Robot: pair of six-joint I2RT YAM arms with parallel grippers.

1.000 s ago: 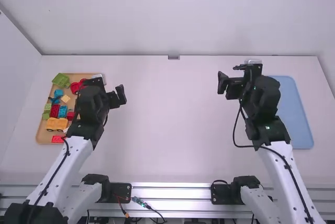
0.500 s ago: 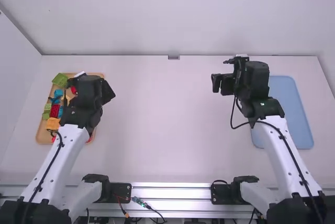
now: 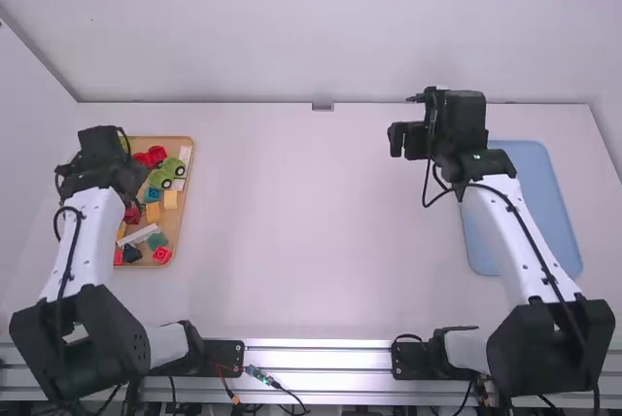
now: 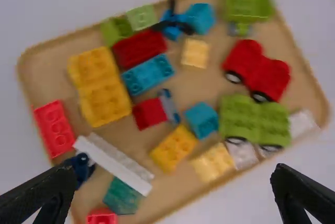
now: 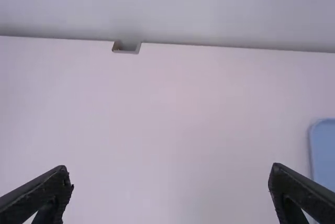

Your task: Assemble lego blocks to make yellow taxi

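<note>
The left arm (image 3: 80, 241) bends over the tray (image 4: 52, 77) of blocks (image 4: 104, 93). The right arm (image 3: 515, 231) stretches over the surface (image 3: 311, 212). Both arms' jaws are wide apart.

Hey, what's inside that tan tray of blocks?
The tan tray holds bricks in red, yellow, green, blue and white, plus a red wheeled piece and green wheeled pieces. Whatever lies beneath them is covered.

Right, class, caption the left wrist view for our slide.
The open left gripper hangs over a tan tray of yellow, red, green and blue Lego blocks.
</note>
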